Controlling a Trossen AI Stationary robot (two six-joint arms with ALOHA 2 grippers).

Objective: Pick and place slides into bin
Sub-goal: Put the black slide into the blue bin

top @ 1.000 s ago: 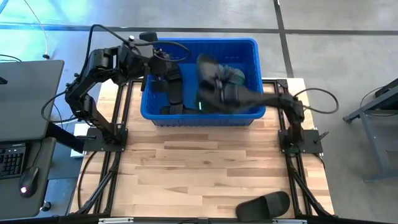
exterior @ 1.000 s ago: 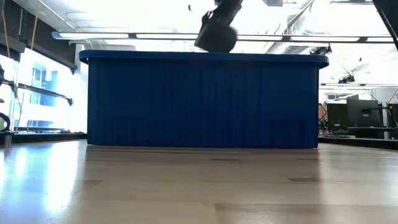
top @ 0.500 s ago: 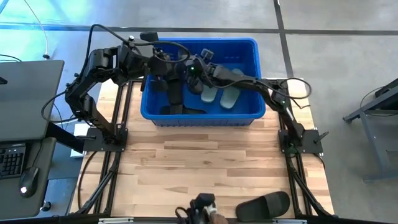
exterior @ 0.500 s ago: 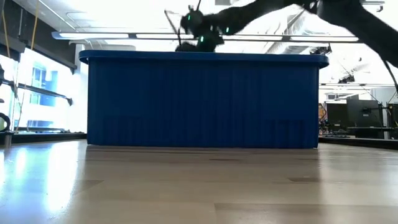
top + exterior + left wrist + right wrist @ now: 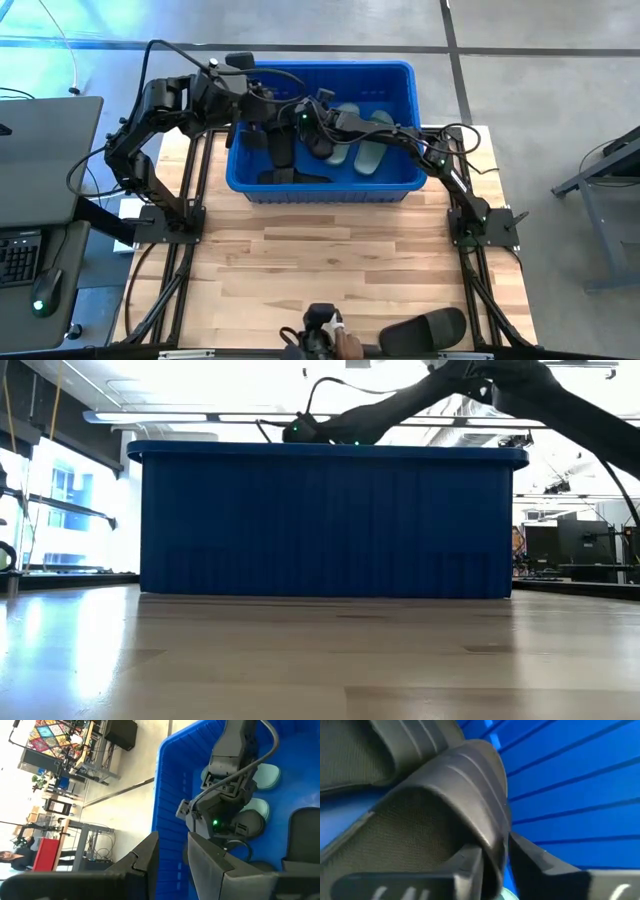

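The blue bin [image 5: 400, 75] stands at the table's far side and fills the low view [image 5: 330, 520]. In it lie two sage green slides [image 5: 362, 142] and black slides [image 5: 282, 150] on the left. My right gripper [image 5: 308, 122] reaches from the right down into the bin's middle, opening around a black slide's strap. My left gripper [image 5: 262, 108] hovers over the bin's left rim, empty, fingers close together [image 5: 173, 847]. One more black slide [image 5: 425, 328] lies sole down at the table's near right edge. My right gripper is letting go of the black slide, the edge of its wide strap [image 5: 492, 837] no longer pinched but still between the two fingers, one under the strap over the footbed and one outside. The slide sits low inside the bin; whether it rests on the floor I cannot tell.
A person's hand [image 5: 322, 335] shows at the table's near edge, left of the loose black slide. A laptop and keyboard [image 5: 40, 160] stand off the table's left. The bare wooden tabletop [image 5: 330, 260] stretches between the bin and the near edge.
My right gripper has gone toward the table's left and down into the bin with the black slide, which was lifted above the bin's right half and now sits low near its middle. A person's hand has come in at the near edge.
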